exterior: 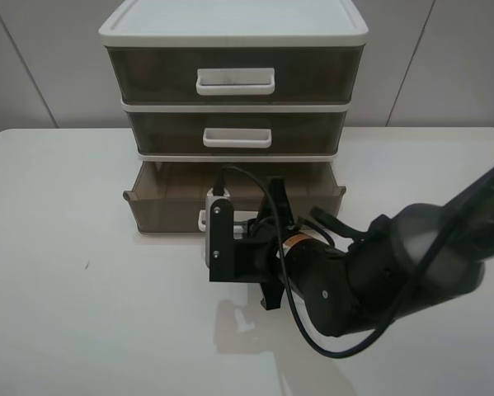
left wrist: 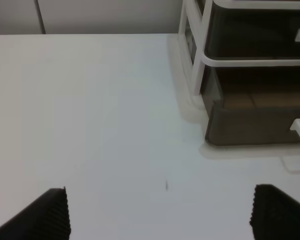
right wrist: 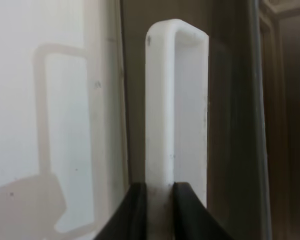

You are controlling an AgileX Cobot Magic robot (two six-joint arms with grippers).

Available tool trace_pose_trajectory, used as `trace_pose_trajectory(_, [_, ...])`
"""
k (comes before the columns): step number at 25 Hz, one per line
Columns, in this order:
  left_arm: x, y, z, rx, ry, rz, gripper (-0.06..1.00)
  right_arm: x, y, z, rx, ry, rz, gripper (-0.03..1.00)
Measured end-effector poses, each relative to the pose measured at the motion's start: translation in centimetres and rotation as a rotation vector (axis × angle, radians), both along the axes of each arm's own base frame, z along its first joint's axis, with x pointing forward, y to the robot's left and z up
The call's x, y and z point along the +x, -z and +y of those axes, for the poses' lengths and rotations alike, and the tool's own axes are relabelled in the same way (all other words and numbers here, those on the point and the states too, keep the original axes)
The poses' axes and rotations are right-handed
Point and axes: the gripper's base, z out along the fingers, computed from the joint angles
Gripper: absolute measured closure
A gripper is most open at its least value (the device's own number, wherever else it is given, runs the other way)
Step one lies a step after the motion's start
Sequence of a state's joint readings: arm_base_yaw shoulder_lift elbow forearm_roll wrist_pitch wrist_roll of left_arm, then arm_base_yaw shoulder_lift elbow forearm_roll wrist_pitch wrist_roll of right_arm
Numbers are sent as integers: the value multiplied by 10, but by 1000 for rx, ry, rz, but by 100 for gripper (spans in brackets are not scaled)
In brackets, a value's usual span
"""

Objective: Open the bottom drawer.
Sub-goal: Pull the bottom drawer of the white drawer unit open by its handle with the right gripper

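Observation:
The bottom drawer (exterior: 168,206) of the white-framed unit is pulled partway out; its smoky brown front stands forward of the two drawers above. My right gripper (exterior: 245,224) is at its front, shut on the drawer's white loop handle (right wrist: 176,100); the black fingertips (right wrist: 137,210) pinch the handle's bar in the right wrist view. The arm hides most of the handle in the high view. My left gripper (left wrist: 160,212) is open and empty above the table, left of the unit; the drawer's corner (left wrist: 250,120) shows in its view.
The middle drawer (exterior: 237,132) and top drawer (exterior: 234,76) are shut. The white table (exterior: 65,247) spreads to the left and front of the unit. A black cable (exterior: 267,198) loops over the right wrist. A grey wall stands behind.

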State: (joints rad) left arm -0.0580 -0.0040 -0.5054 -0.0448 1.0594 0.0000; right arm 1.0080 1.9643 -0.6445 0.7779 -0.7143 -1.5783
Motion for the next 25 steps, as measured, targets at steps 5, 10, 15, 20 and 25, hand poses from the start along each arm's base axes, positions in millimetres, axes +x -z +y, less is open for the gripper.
trace_pose_trajectory(5, [0,0,0,0,0,0,20,-9,0,5,5,16,3,86])
trace_pose_trajectory(10, [0,0,0,0,0,0,20,-22,1,11,12,29,18,86])
trace_pose_trajectory(15, [0,0,0,0,0,0,20,-31,-1,13,-24,27,10,86])
trace_pose_trajectory(20, [0,0,0,0,0,0,20,-34,-1,14,-33,27,2,86])
trace_pose_trajectory(25, [0,0,0,0,0,0,20,-35,-1,15,-35,24,5,85])
